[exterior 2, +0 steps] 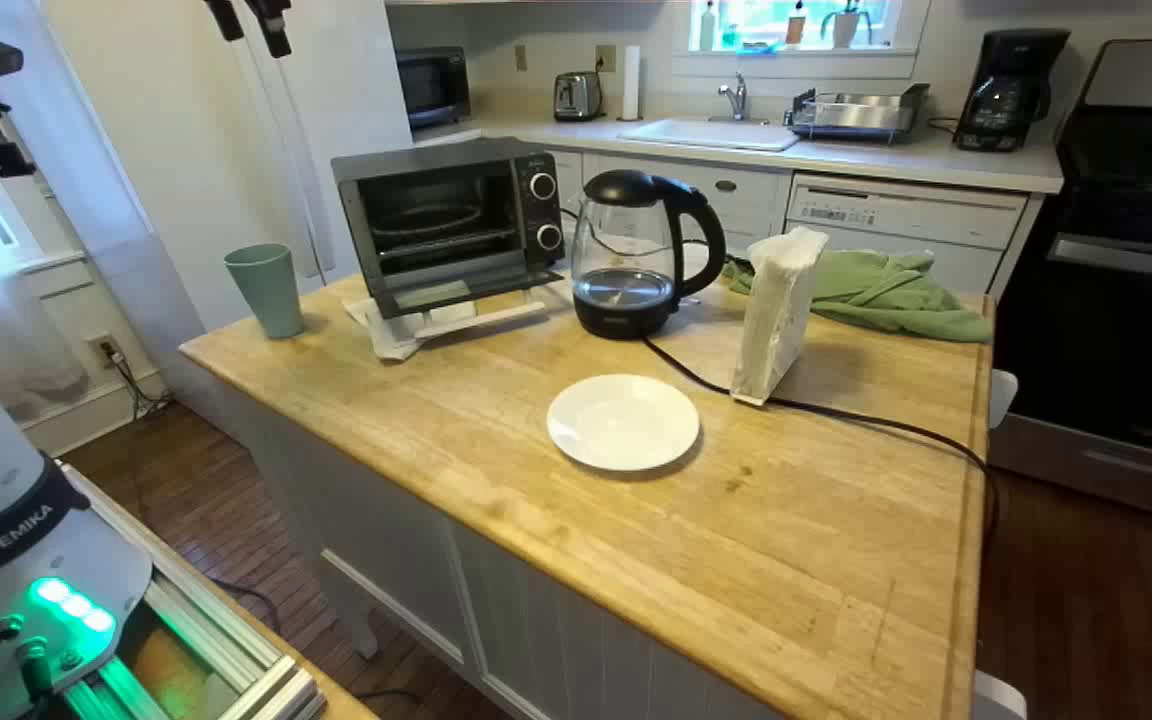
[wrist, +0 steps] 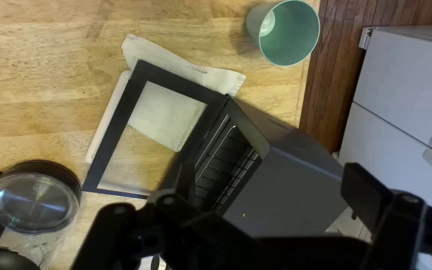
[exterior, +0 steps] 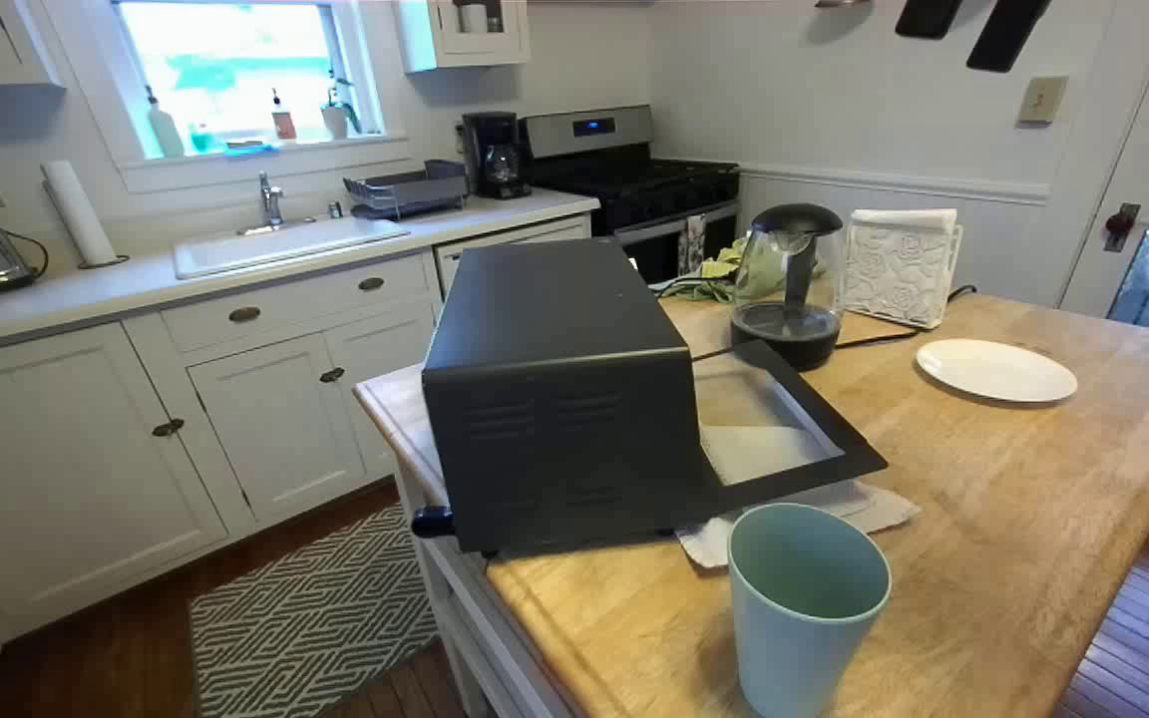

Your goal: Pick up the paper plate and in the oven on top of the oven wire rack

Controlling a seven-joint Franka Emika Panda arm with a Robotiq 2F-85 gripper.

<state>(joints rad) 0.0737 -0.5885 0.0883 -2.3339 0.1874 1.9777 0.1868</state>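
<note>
The white paper plate (exterior: 995, 371) lies flat on the wooden table, and also shows in an exterior view (exterior 2: 623, 422). It is out of the wrist view. The black oven (exterior: 555, 429) stands on the table with its glass door (exterior 2: 466, 292) dropped open. The oven's wire rack (wrist: 223, 157) shows inside it in the wrist view. My gripper (wrist: 272, 180) is open and empty, above the oven, with its fingers wide apart. Its fingertips also hang at the top edge in both exterior views (exterior 2: 253, 40) (exterior: 958, 40), well above the table.
A teal cup (exterior: 804, 608) stands beside the oven. A glass kettle (exterior 2: 626, 260) stands close to the open door, with a cord (exterior 2: 866, 418) across the table. A napkin holder (exterior 2: 776, 315) and a green cloth (exterior 2: 896, 290) lie farther along. White paper (wrist: 186, 67) lies under the door.
</note>
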